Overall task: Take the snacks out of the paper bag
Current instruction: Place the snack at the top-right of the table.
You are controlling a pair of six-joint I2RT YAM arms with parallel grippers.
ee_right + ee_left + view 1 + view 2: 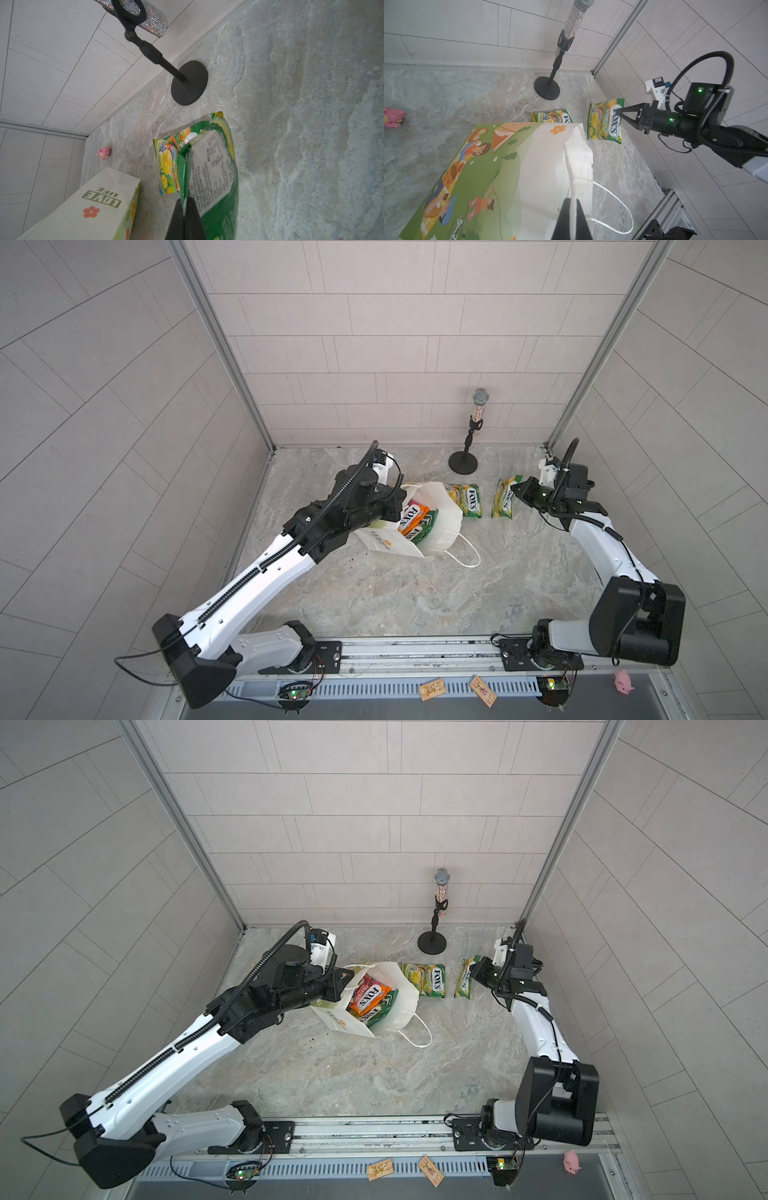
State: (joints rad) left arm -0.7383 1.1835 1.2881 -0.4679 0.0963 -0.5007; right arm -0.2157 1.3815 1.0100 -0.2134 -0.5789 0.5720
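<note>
Right gripper [620, 108] clamped shut on a packet [604, 122] hanging close to the table [415, 597], left gripper [571, 209] pinching the bag [546, 158] rim, more packets [412, 517] inside: lower flat beside the lying packet [466, 499], then release.

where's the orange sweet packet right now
In both top views the orange sweet packet sits inside the open paper bag, on top of a green packet, left of centre, beside the left gripper that pinches the bag's rim.

The paper bag [448, 512] looks matt, the sweet packets [466, 501] glossy plastic, the tabletop [415, 597] smooth stone.
</note>
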